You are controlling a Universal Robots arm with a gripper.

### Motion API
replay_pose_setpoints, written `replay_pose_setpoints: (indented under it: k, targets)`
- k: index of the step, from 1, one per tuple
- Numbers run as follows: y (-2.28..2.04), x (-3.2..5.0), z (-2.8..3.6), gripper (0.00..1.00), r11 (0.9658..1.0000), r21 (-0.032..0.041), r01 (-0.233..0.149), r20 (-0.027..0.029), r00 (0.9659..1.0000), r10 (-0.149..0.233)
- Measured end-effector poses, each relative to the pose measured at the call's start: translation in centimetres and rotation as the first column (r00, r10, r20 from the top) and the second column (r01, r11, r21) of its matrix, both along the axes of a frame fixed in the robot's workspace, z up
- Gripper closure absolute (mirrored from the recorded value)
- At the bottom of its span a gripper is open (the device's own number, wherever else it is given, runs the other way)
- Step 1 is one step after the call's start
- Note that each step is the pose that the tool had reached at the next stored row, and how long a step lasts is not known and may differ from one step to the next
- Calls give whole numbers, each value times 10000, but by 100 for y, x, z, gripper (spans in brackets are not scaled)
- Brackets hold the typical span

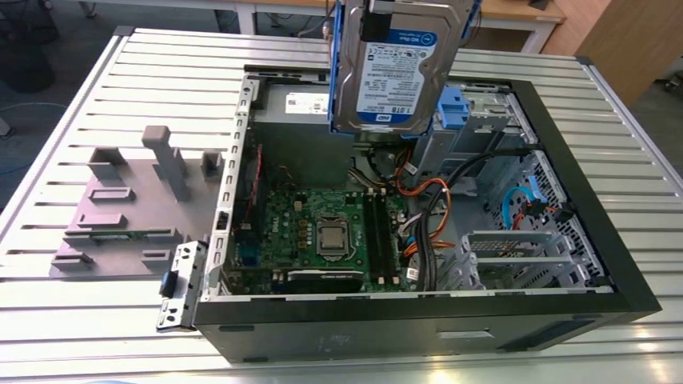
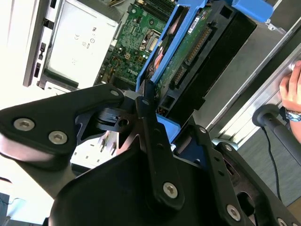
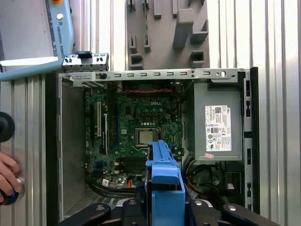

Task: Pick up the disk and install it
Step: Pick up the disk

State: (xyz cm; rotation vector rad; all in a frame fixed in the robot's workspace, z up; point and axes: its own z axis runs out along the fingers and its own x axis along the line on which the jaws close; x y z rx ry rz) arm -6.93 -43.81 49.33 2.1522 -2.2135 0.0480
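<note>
The disk (image 1: 389, 72) hangs upright above the open computer case (image 1: 597, 240), its blue-and-white label facing the exterior view and blue rails along both long edges. Its lower end sits over the back middle of the case, just above the cables. In the second wrist view my gripper (image 2: 169, 113) is shut on the disk (image 2: 188, 47), black fingers (image 2: 146, 113) pinching it across its thickness. In the first wrist view the disk's blue rail (image 3: 162, 165) points down toward the green motherboard (image 3: 136, 127).
The case lies on its side on a slatted metal table (image 1: 641, 152). Inside are the grey power supply box (image 1: 304, 104), a blue drive bay (image 1: 459, 104) and loose cables (image 1: 427, 200). A grey foam fixture (image 1: 128, 208) sits beside the case. A person's hand (image 3: 7, 176) rests at the table edge.
</note>
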Motion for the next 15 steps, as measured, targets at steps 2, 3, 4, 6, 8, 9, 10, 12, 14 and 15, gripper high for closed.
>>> replay_pose_setpoints:
  k: [2, 3, 4, 6, 8, 9, 10, 12, 14, 15]
  targets:
    - [-10, 1, 0, 63, 10000, 0, -1, 1, 10000, 1]
    - [-16, 0, 0, 63, 10000, -1, 0, 0, 10000, 0]
    - [-21, 0, 0, 63, 10000, -1, 0, 0, 10000, 0]
    - [-31, 0, -1, 63, 10000, 0, 1, 0, 10000, -1]
    - [-35, 0, -1, 63, 10000, 0, 1, 0, 10000, -1]
    - [-37, 0, -1, 63, 10000, -1, 1, 0, 10000, -1]
    - [-39, 0, -1, 63, 10000, -1, 0, 0, 10000, 0]
    - [-43, 0, -1, 63, 10000, 0, 0, 0, 10000, 0]
    - [-89, 0, -1, 63, 9999, -134, 0, 0, 10000, 0]
    - [-89, 0, -1, 63, 9999, -135, 0, 0, 10000, 0]
